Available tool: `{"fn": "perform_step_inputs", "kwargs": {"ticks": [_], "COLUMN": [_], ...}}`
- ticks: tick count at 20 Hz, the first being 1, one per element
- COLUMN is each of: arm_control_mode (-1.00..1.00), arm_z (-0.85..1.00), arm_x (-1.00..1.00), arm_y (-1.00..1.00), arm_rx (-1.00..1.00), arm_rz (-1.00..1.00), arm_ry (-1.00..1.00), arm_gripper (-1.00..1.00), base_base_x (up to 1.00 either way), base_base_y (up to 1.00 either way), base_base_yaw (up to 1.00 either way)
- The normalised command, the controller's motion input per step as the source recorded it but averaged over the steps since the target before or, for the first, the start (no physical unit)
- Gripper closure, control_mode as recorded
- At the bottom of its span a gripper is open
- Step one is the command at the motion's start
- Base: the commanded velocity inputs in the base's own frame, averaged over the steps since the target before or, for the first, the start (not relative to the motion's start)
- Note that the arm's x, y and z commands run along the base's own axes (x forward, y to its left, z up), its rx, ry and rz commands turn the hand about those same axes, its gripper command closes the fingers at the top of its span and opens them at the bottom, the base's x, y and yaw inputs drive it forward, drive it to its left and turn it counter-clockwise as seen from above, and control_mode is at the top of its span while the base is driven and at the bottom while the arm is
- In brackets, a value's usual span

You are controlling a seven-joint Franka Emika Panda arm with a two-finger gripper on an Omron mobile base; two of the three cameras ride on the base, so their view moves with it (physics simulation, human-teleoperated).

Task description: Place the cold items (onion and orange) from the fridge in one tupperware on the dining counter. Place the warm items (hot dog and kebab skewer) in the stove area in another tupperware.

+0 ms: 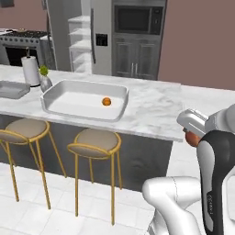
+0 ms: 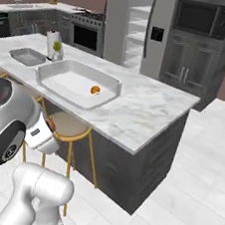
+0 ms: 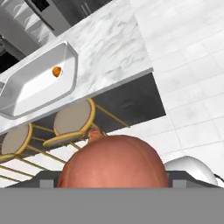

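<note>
My gripper (image 3: 113,180) is shut on the onion (image 3: 113,159), a reddish-brown ball that bulges between the fingers. The hand (image 1: 195,121) hangs off the counter's near right corner with the onion (image 1: 192,137) under it, and the onion (image 2: 49,124) peeks out by the stools. The orange (image 1: 106,102) lies inside a large white tupperware (image 1: 55,94) on the marble dining counter (image 1: 151,110). A smaller grey tupperware (image 1: 11,89) sits at the counter's left end. The hot dog and kebab skewer are out of view.
Two gold-legged stools (image 1: 94,142) stand under the counter's near edge. A paper towel roll (image 1: 30,69) and a small plant (image 1: 44,78) stand left of the big container. The fridge (image 1: 80,36) stands open behind, the stove (image 1: 23,43) to its left.
</note>
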Motion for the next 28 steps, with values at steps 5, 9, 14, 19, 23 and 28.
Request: {"fn": "perform_step_inputs", "kwargs": {"ticks": [5,9,14,19,23,28], "arm_control_mode": [1.00,1.00,1.00,1.00,1.00,1.00], "arm_z": [0.00,0.00,0.00,0.00,0.00,0.00], "arm_x": [0.00,0.00,0.00,0.00,0.00,0.00], "arm_y": [0.00,0.00,0.00,0.00,0.00,0.00], "arm_rx": [0.00,0.00,0.00,0.00,0.00,0.00], "arm_rz": [0.00,0.00,0.00,0.00,0.00,0.00], "arm_ry": [0.00,0.00,0.00,0.00,0.00,0.00], "arm_gripper": [1.00,1.00,1.00,1.00,1.00,1.00], "base_base_x": [0.00,0.03,0.11,0.16,0.21,0.43], "base_base_y": [1.00,0.98,0.55,0.28,0.20,0.47], "base_base_yaw": [-0.34,-0.30,-0.21,-0.18,-0.19,-0.22]}}
